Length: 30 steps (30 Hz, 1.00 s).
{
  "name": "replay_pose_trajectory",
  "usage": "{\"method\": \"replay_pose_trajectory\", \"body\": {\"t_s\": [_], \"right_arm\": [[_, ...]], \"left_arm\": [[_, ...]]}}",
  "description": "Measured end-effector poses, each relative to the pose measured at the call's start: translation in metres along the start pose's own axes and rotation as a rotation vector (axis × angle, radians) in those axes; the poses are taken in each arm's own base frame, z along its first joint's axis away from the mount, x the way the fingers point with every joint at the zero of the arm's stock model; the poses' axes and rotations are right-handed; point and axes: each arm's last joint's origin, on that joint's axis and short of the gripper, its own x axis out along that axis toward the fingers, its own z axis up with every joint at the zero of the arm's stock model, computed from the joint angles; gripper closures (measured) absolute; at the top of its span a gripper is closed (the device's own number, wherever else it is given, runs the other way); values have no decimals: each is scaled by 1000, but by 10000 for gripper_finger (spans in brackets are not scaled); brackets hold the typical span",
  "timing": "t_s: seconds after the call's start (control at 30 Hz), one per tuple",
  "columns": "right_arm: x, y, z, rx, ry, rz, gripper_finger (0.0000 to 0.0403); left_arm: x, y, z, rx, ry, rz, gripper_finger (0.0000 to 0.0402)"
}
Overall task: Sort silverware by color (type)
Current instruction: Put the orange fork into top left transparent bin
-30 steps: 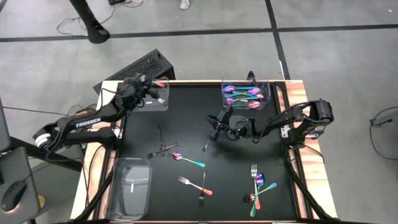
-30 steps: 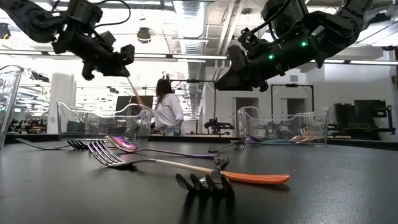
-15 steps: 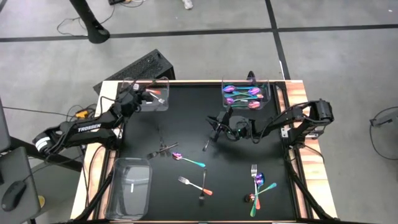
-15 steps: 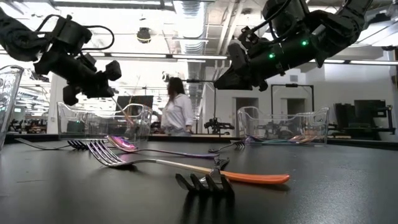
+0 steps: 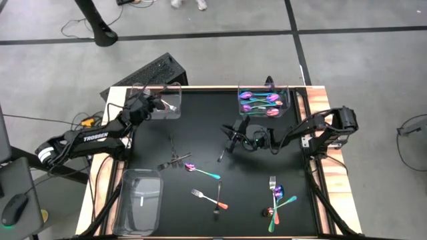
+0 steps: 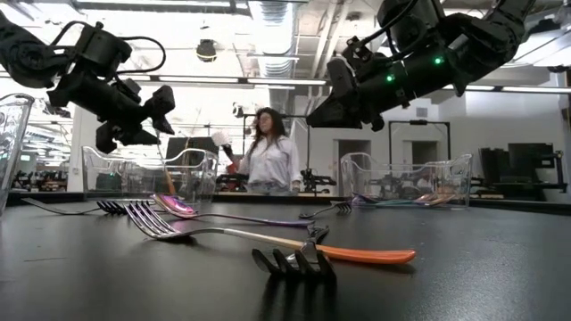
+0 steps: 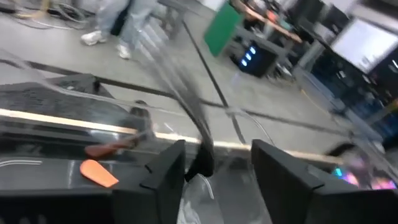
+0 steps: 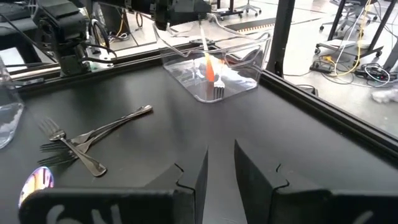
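Near me, an orange-handled fork (image 6: 294, 245) lies on the black table (image 5: 200, 133). Mid-table, the right gripper (image 5: 230, 139) hovers, fingers slightly parted, empty. Farther off, the left gripper (image 5: 160, 101), fingers spread, hangs over a clear tray (image 5: 175, 112) where another fork (image 8: 214, 78) stands tilted.

Three clear trays (image 5: 163, 105) sit on the desk (image 5: 200, 133): two at the far edge, one at the near left corner. Two robot arms reach over it, and one person (image 6: 270, 160) stands in the room behind. About ten loose forks and spoons (image 5: 202, 172) lie on the desk; an exact count is hard where they overlap.
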Motion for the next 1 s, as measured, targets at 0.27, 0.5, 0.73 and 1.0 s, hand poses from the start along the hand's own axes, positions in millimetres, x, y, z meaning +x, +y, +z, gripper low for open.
{"method": "replay_pose_trajectory", "body": {"t_s": [0.27, 0.5, 0.73, 1.0], "right_arm": [[-14, 5, 12, -3, -7, 27, 300], [-39, -5, 26, -28, 63, -102, 300], [-39, -15, 18, 36, 150, -165, 300], [-19, -14, -4, 120, 215, -150, 300]], "left_arm": [[-4, -15, 5, 130, 19, -102, 203], [-23, -42, 29, 317, -89, -313, 203], [-37, -49, 29, 466, -130, -356, 203], [-45, -62, 23, 536, -110, -591, 203]]}}
